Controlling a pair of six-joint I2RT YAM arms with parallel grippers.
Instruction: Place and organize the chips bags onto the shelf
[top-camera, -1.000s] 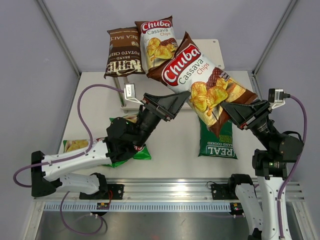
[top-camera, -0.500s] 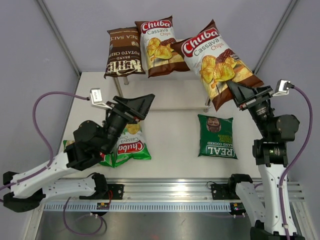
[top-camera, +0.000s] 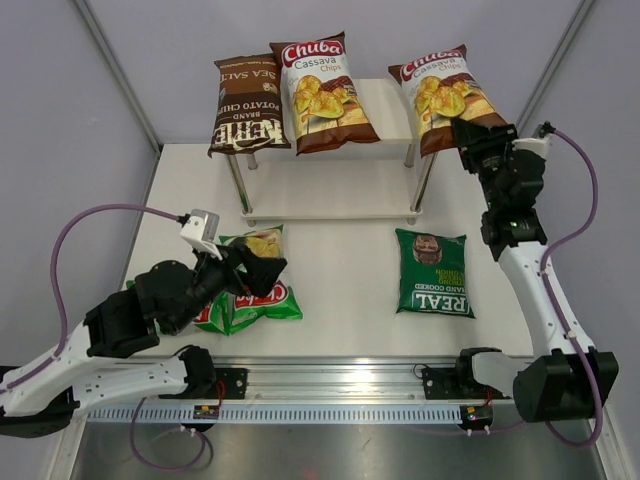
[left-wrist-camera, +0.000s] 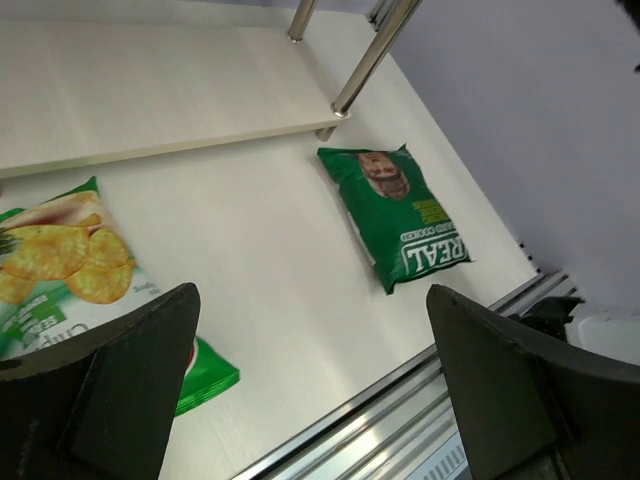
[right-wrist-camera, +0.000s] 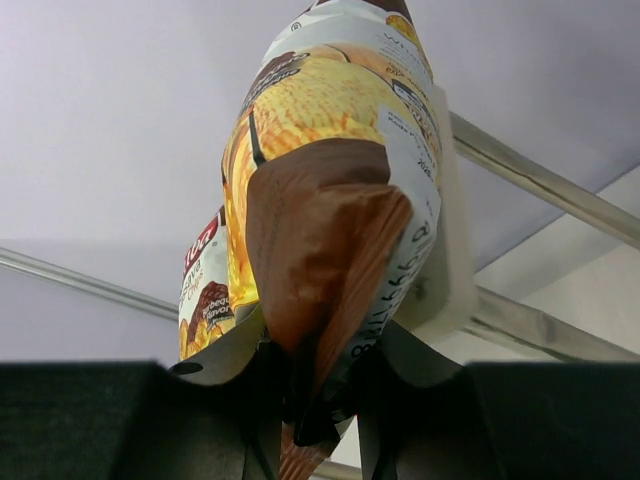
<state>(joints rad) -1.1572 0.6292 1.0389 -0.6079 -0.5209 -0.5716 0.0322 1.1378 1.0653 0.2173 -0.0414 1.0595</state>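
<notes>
At the shelf's right end, your right claw (top-camera: 468, 132) is pinching the crimped bottom seam of a Chuba Cassava bag (top-camera: 445, 92). The bag runs away from the claw, long axis front to back over the top board (top-camera: 385, 100) — letting go looks like your next call. Your left claw (top-camera: 262, 272) hangs spread wide high above the light green bags (top-camera: 255, 298) on the worktop (top-camera: 340, 250). They're glossy, puffy, probably slippery film. The flatter REAL bag (top-camera: 432, 272) lies nearer your right arm.
</notes>
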